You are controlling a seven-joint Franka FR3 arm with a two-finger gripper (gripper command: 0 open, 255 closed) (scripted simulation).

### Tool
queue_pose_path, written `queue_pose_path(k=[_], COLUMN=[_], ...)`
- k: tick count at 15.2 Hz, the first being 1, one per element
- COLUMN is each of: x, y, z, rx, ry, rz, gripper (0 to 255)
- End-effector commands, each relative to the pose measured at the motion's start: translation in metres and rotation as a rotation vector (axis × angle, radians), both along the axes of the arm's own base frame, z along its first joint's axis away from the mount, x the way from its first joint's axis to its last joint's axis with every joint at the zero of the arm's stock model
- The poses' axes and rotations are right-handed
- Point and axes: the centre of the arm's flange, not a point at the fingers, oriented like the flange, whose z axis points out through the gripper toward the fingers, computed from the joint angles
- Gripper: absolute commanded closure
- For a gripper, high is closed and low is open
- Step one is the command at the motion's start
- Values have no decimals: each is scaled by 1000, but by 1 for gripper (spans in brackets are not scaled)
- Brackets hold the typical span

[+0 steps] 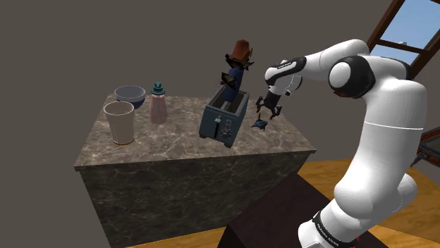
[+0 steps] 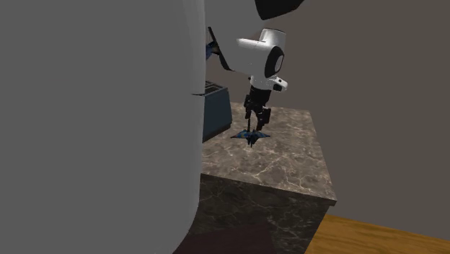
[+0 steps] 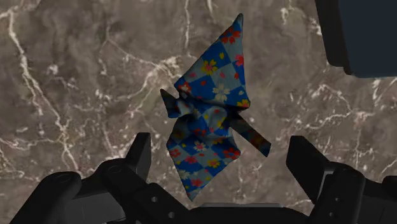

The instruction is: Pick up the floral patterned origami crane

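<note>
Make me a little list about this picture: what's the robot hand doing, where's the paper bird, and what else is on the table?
Paper bird: blue with flowers, on the marble counter beside the toaster
Gripper: open, right above the bird, fingers not touching it
Other things: cup, bowl, small bottle

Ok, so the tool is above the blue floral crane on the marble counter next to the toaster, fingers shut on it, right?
Not quite. In the wrist view the fingers of the tool stand open on either side of the crane, not touching it. The rest holds: the tool is above the crane on the marble counter, next to the toaster.
</note>
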Motion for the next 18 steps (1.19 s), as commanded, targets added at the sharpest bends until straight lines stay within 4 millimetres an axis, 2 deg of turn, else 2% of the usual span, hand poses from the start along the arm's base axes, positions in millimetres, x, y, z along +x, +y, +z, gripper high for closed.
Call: queue_pose_path(k=[1, 8, 10, 11, 18], x=[-2, -2, -2, -2, -2], y=[-16, -16, -16, -16, -16], z=[-8, -48, -48, -48, -48], rx=[0, 0, 0, 0, 0], ry=[4, 4, 4, 4, 4], rz=[-47, -47, -47, -48, -47], gripper=[0, 0, 0, 255, 255])
